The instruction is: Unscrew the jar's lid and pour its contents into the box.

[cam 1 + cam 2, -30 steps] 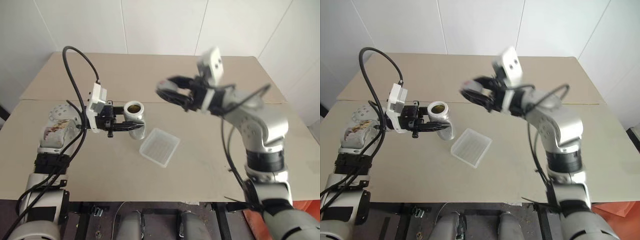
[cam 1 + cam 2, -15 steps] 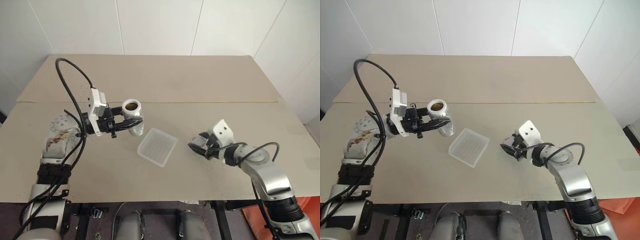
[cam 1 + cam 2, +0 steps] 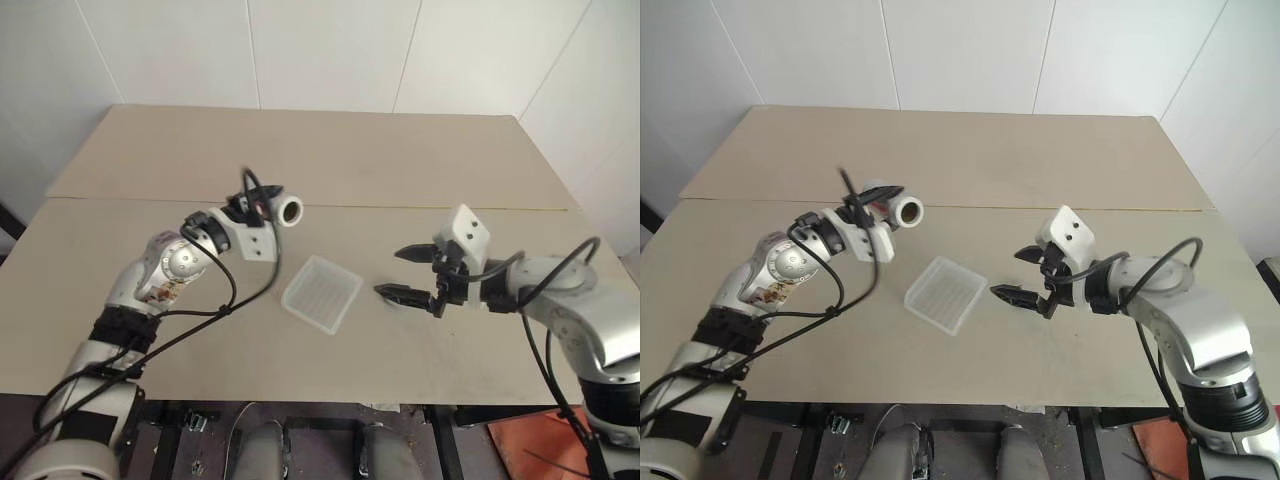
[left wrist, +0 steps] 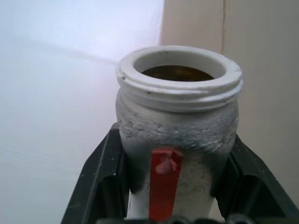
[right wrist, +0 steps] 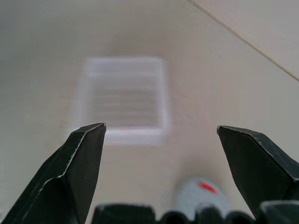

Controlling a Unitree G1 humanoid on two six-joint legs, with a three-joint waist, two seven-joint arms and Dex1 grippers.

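Jar (image 3: 289, 211) sideways in left pincer (image 3: 262, 203)

A tan table (image 3: 330, 150) made of two boards lies under and beyond both claws, the seam (image 3: 400, 207) between the boards running crosswise just past them. A white tiled wall (image 3: 330, 50) rises behind the table's far edge, well beyond the claws.
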